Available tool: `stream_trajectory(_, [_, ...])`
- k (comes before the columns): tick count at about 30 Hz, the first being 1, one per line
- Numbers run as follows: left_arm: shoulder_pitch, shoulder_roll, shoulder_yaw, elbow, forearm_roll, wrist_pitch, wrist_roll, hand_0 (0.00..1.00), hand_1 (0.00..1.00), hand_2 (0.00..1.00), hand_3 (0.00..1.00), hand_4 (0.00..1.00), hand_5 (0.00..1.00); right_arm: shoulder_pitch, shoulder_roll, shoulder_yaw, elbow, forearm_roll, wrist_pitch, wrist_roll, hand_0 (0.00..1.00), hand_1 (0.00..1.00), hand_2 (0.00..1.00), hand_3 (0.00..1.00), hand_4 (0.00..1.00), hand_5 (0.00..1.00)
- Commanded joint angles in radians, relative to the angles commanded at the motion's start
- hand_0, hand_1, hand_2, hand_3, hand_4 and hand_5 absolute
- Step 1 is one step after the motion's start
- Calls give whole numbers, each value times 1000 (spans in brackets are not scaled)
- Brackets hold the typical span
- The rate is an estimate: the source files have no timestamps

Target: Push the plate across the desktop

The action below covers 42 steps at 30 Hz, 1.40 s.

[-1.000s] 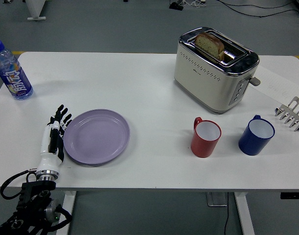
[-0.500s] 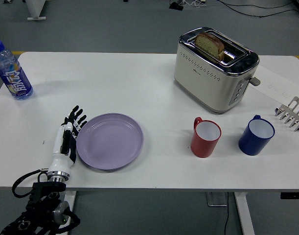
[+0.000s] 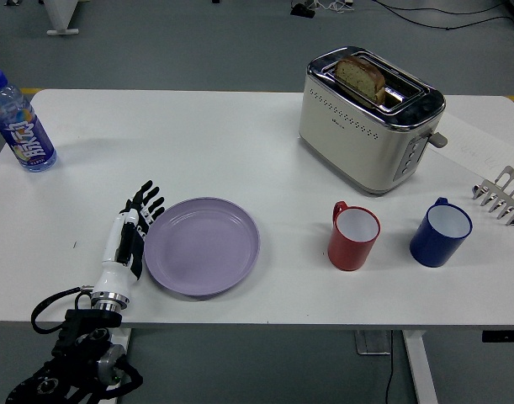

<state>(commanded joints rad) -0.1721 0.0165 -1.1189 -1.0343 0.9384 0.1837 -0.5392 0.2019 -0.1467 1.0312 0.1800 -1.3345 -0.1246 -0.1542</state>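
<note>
A lilac plate (image 3: 202, 245) is lying flat in the lower left of the frame, on a white table (image 3: 240, 143), with a red mug (image 3: 354, 236) well apart to its right. The plate is judged rigid, light and smooth, likely to slide easily; it is best pushed at its left rim rather than gripped. The left hand (image 3: 129, 239) is being held edge-on against that rim, its fingers (image 3: 145, 200) extended and nearly straight, gripping nothing. No right hand is being shown.

Upper left: water bottle (image 3: 20, 122), upright. Upper centre-right: toaster (image 3: 370, 118) holding a bread slice (image 3: 361, 77). Right of centre: red mug (image 3: 353, 236), blue mug (image 3: 441, 231). Right edge: metal utensil (image 3: 501, 196).
</note>
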Motion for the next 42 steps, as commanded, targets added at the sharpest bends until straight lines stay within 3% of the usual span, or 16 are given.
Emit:
stream_trajectory(14, [4,0,16,-2,-7,-7,1,835,883,920,916,593,998,-4,0,3,0,-5,3,-4,640,612,666,604,197,93])
stream_trajectory(32, [-22,25,105,-19,-35,-62,22,833,878,912,909,590,998,0,2,0,0,-4,2,-3,641,613,666,603,196,97])
stream_trajectory(42, [-34,20,121,-22,-37,-65,18,832,878,910,908,590,998,1,2,-1,0,-4,2,-3,640,614,665,603,196,94])
